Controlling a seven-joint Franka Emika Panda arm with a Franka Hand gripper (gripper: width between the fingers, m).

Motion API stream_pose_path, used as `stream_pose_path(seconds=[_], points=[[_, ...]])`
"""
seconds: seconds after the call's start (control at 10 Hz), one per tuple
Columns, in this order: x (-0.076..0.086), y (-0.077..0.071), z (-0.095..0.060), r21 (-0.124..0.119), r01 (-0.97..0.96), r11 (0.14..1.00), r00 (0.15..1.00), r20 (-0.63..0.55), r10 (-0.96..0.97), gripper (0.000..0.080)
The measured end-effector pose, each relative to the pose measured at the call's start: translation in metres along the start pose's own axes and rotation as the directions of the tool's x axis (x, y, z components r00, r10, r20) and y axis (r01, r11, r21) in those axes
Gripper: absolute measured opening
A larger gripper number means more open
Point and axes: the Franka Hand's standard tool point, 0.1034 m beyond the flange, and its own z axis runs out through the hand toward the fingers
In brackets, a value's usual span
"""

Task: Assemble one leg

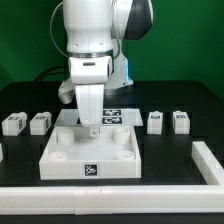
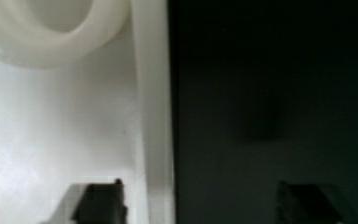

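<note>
While my gripper (image 1: 91,126) hangs low over the far rim of the white tabletop (image 1: 62,170), its fingers (image 2: 99,200) stand wide apart and clamp nothing. That rim runs between them: one finger is over the white tray surface, the other over the dark table (image 2: 274,90). A round corner hole (image 2: 51,30) shows close by in the wrist view. All the legs lie on the table away from me. The first leg (image 1: 13,124) and second leg (image 1: 40,122) are at the exterior view's left. The third leg (image 1: 155,122) and fourth leg (image 1: 180,122) are at its right.
</note>
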Motion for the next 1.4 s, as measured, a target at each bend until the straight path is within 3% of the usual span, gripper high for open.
stream_pose_path(seconds=[0.1, 0.2, 0.3, 0.4, 0.9, 1.4], points=[[0.000, 0.000, 0.000, 0.000, 0.000, 1.000, 1.000, 0.000, 0.000, 0.0363], [0.000, 0.000, 0.000, 0.000, 0.000, 1.000, 1.000, 0.000, 0.000, 0.0177], [0.000, 0.000, 0.000, 0.000, 0.000, 1.000, 1.000, 0.000, 0.000, 0.0177], [0.000, 0.000, 0.000, -0.001, 0.000, 1.000, 1.000, 0.000, 0.000, 0.0054], [0.003, 0.001, 0.000, -0.001, -0.013, 1.000, 1.000, -0.001, 0.013, 0.0054], [0.060, 0.031, 0.001, -0.030, -0.031, 0.999, 0.999, -0.012, 0.030, 0.0054]])
